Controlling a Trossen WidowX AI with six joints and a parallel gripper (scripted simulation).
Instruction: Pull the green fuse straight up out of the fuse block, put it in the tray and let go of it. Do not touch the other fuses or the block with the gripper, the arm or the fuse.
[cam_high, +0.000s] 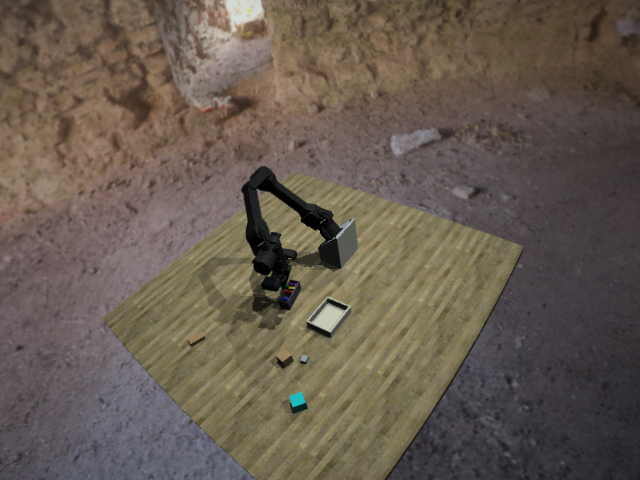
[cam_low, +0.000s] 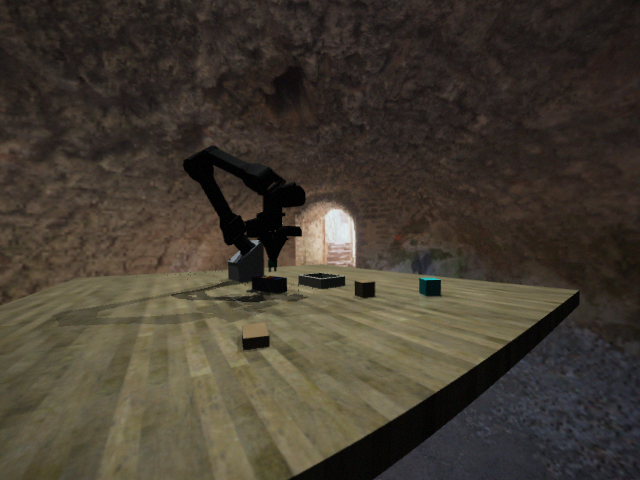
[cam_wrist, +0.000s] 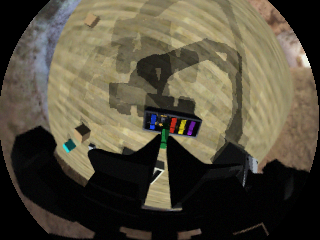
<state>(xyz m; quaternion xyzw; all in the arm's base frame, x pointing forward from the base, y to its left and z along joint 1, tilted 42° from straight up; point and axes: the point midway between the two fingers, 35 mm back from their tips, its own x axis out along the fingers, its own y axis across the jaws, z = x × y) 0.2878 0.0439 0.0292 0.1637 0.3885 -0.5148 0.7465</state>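
Observation:
My gripper (cam_high: 279, 284) (cam_low: 272, 265) (cam_wrist: 164, 138) is shut on the green fuse (cam_wrist: 163, 136) (cam_low: 271, 266), which sticks out from the fingertips. It holds the fuse a little above the dark fuse block (cam_high: 289, 295) (cam_low: 269, 284) (cam_wrist: 174, 123), clear of the block's top. Several other coloured fuses stand in a row in the block. The shallow grey tray (cam_high: 317, 326) (cam_low: 321, 280) with a pale floor lies on the wooden board just beside the block, away from the arm.
The arm's grey base box (cam_high: 341, 245) (cam_low: 247, 266) stands behind the block. A brown cube (cam_high: 284, 357) (cam_low: 364, 288), a small grey cube (cam_high: 304, 359), a teal cube (cam_high: 297, 401) (cam_low: 429, 286) and a flat tan block (cam_high: 195, 338) (cam_low: 255, 335) lie scattered on the board.

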